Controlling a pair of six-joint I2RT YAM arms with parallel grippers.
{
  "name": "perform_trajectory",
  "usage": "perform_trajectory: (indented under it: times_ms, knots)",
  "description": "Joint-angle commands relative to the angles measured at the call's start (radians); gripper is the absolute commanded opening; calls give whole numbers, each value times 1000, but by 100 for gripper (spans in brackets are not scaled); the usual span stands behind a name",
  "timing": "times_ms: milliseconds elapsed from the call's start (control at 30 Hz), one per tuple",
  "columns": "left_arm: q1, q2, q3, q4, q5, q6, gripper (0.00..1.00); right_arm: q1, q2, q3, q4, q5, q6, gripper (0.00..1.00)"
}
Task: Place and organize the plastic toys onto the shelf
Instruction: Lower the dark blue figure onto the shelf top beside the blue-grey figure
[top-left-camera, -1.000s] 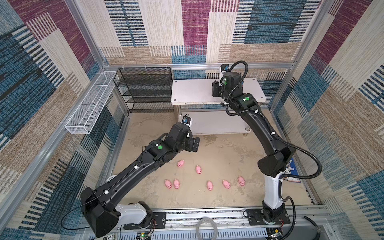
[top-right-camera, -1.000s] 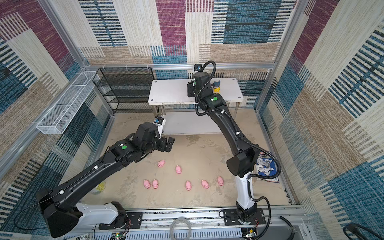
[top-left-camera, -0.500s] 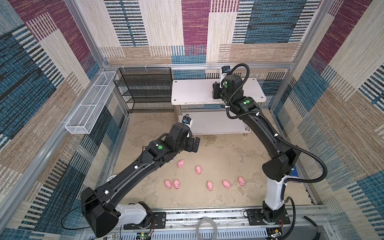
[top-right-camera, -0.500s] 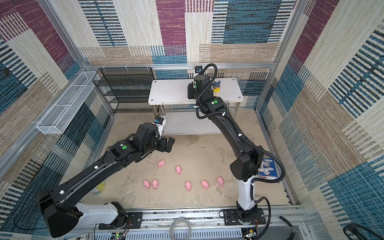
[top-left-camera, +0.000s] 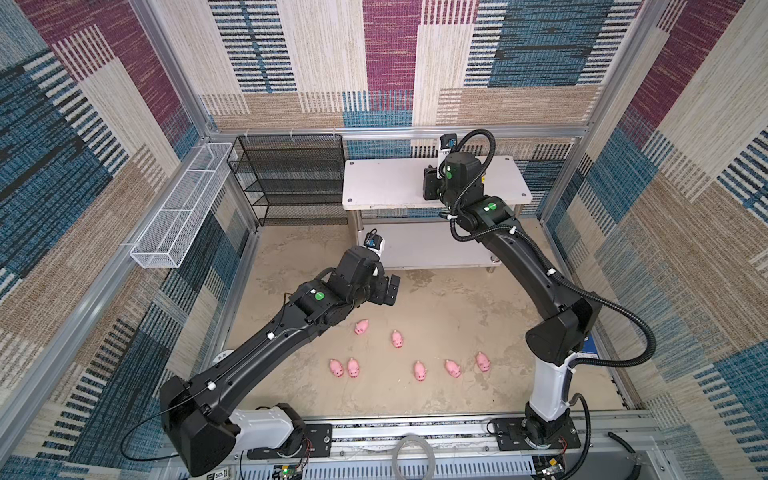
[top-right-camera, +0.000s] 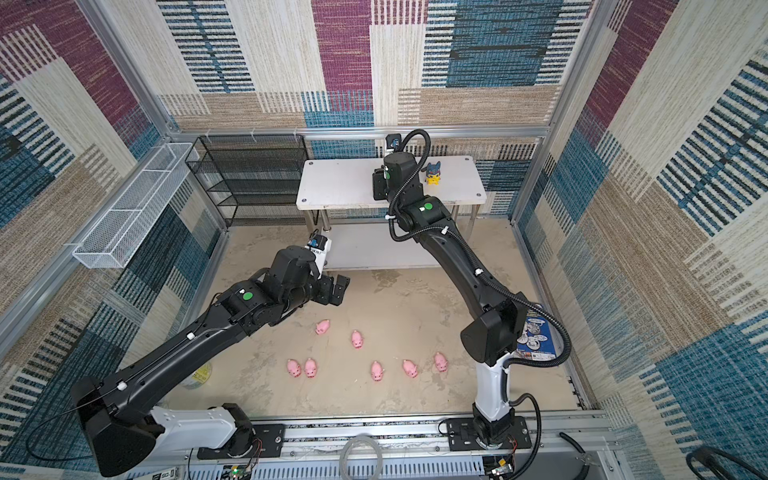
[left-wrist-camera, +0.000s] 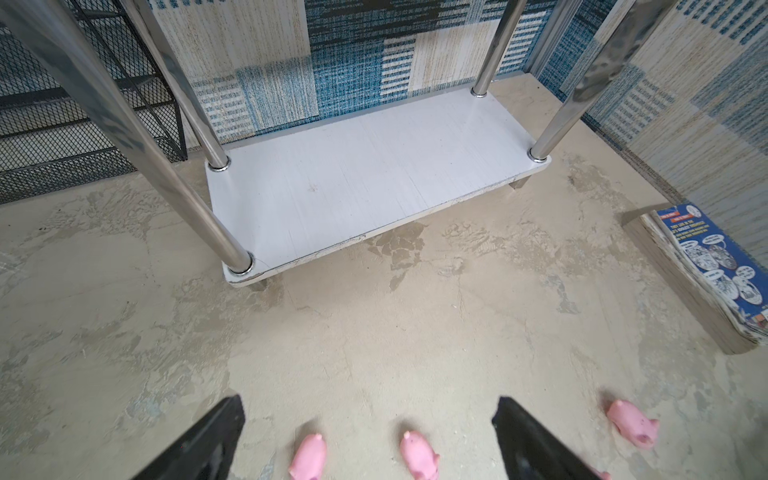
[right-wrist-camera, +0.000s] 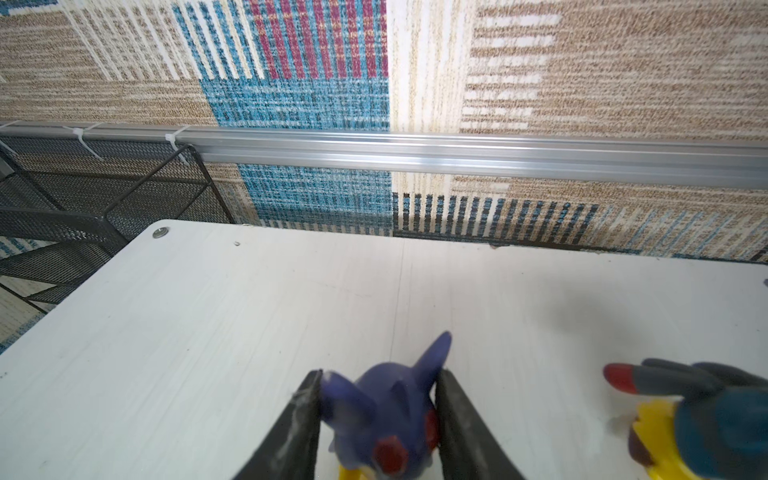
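Several pink pig toys (top-left-camera: 397, 338) (top-right-camera: 356, 339) lie scattered on the floor; four pigs (left-wrist-camera: 309, 455) show in the left wrist view. My left gripper (top-left-camera: 386, 289) (top-right-camera: 336, 289) (left-wrist-camera: 368, 401) hovers open just behind them, holding nothing. The white shelf (top-left-camera: 386, 183) (top-right-camera: 340, 183) (left-wrist-camera: 374, 174) (right-wrist-camera: 249, 311) stands at the back. Over its top tier my right gripper (top-left-camera: 430, 189) (top-right-camera: 378, 185) (right-wrist-camera: 379, 374) is shut on a blue-hooded yellow figurine (right-wrist-camera: 386, 415). A second hooded figurine (top-right-camera: 433, 173) (right-wrist-camera: 706, 419) stands on the top tier beside it.
A black wire-mesh rack (top-left-camera: 291, 178) stands left of the shelf, and a white wire basket (top-left-camera: 178, 208) hangs on the left wall. A blue printed booklet (top-right-camera: 536, 332) (left-wrist-camera: 715, 266) lies by the right wall. A jar (top-right-camera: 199, 374) peeks out under my left arm.
The right arm's elbow has swung outward to the right while its gripper stays over the top tier with the figurine. The left arm and the pigs have not moved.
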Motion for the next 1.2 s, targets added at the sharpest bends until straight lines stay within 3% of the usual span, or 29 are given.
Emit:
perform_trajectory:
  times_ms: [0, 1167]
  knots:
    - [-1, -7, -3, 33, 8, 14, 99, 4, -2, -7, -38, -3, 5, 45]
    - [-2, -15, -3, 37, 19, 19, 99, 6, -2, -4, -30, 5, 7, 58]
